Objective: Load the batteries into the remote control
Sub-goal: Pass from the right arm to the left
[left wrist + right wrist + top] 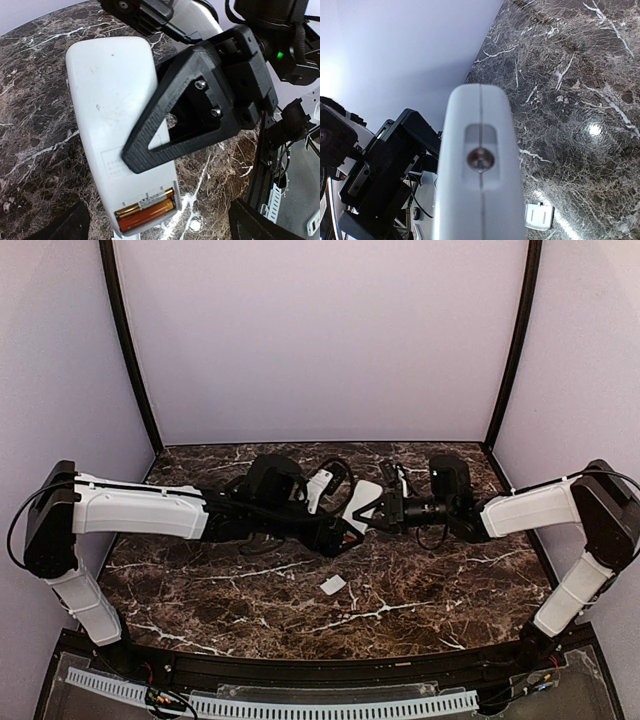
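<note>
The white remote control (362, 502) is held above the table between the two arms. In the left wrist view its plain back (110, 100) faces me, with the compartment open and two orange-red batteries (145, 210) lying side by side inside. My right gripper (385, 508) is shut on the remote, and one black finger (200, 110) crosses its back. In the right wrist view the remote's front end (480, 160) fills the centre and hides my own fingers. My left gripper (335, 535) is open, its fingers spread wide on either side of the battery end without touching it.
A small flat white square piece (332, 585) lies on the dark marble table (230, 600) in front of the grippers; it also shows in the right wrist view (539, 216). The left arm's black body (375, 170) is close beside the remote. Purple walls enclose the table.
</note>
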